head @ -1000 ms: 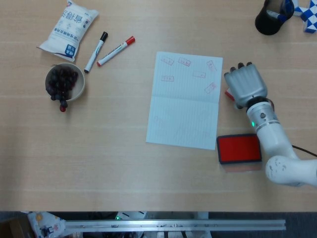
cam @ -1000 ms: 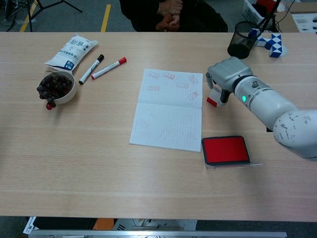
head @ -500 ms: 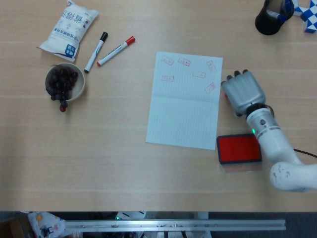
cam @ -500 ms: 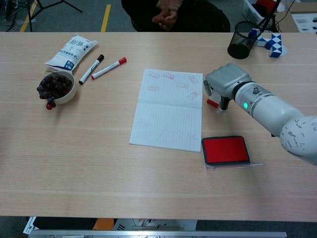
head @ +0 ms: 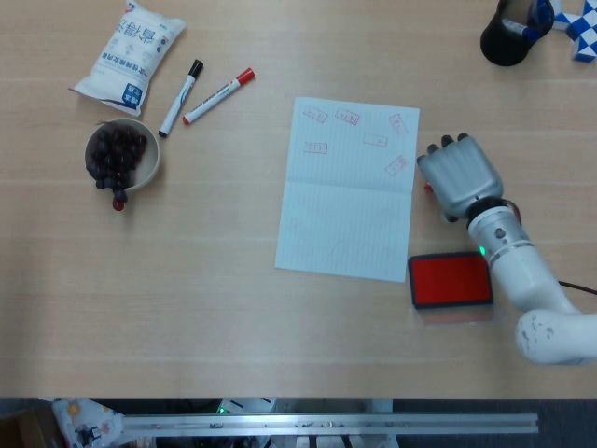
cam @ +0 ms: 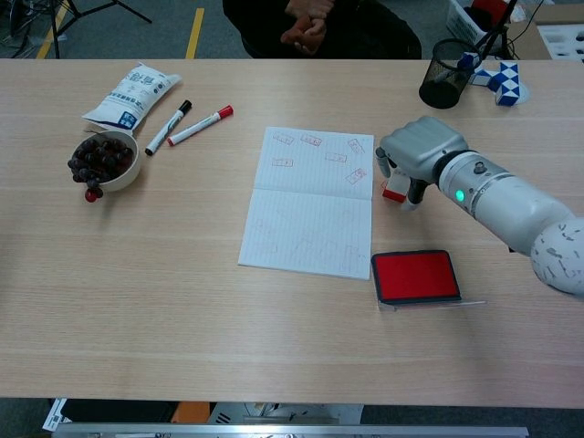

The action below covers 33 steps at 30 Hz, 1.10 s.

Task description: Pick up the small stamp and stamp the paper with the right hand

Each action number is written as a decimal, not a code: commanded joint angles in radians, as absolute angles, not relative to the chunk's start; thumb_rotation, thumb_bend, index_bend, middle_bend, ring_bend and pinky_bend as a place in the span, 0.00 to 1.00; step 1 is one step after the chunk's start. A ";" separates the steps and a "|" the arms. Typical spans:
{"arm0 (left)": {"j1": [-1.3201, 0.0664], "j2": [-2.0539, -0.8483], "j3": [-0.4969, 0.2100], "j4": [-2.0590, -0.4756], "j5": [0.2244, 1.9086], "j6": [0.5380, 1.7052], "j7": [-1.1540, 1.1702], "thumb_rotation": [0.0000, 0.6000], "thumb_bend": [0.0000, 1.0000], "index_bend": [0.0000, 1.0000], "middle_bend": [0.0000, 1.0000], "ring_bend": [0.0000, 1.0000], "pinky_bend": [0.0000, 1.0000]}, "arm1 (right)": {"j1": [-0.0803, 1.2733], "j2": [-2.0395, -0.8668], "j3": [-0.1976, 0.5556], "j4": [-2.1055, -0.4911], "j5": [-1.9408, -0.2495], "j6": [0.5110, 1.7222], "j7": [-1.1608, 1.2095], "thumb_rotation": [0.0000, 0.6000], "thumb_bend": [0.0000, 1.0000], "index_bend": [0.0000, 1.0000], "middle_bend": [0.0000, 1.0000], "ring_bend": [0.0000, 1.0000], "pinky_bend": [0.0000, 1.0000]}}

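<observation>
The small stamp (cam: 395,190), white with a red base, stands on the table just right of the paper (cam: 310,205). My right hand (cam: 418,153) is lowered over it, fingers curled down on its left and thumb on its right, not gripping it. From the head view the right hand (head: 459,175) covers the stamp (head: 428,185) except for a red sliver at its left edge. The paper (head: 350,191) carries several red stamp marks on its upper half. My left hand shows in neither view.
A red ink pad (head: 451,280) lies open below the hand, by the paper's lower right corner. A bowl of dark fruit (head: 149,173), two markers (head: 217,96) and a white bag (head: 131,51) sit far left. A black pen holder (head: 508,33) stands back right.
The right hand has shifted slightly by the stamp, and its fingers have stayed as open as before. The paper and ink pad have not moved.
</observation>
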<state>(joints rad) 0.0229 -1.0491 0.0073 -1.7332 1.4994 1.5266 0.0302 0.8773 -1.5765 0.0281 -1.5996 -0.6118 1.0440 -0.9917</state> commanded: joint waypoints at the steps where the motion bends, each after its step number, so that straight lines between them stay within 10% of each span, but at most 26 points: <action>1: 0.024 -1.048 0.009 -1.733 1.497 1.525 0.031 1.00 0.17 0.10 0.11 0.18 0.10 | 0.880 -1.582 0.022 -1.599 -0.612 1.038 -0.989 1.00 0.09 0.43 0.38 0.26 0.34; 33: 0.028 -1.049 0.014 -1.730 1.503 1.528 0.027 1.00 0.17 0.10 0.11 0.18 0.10 | 0.862 -1.551 0.001 -1.598 -0.683 1.076 -0.924 1.00 0.11 0.43 0.38 0.26 0.34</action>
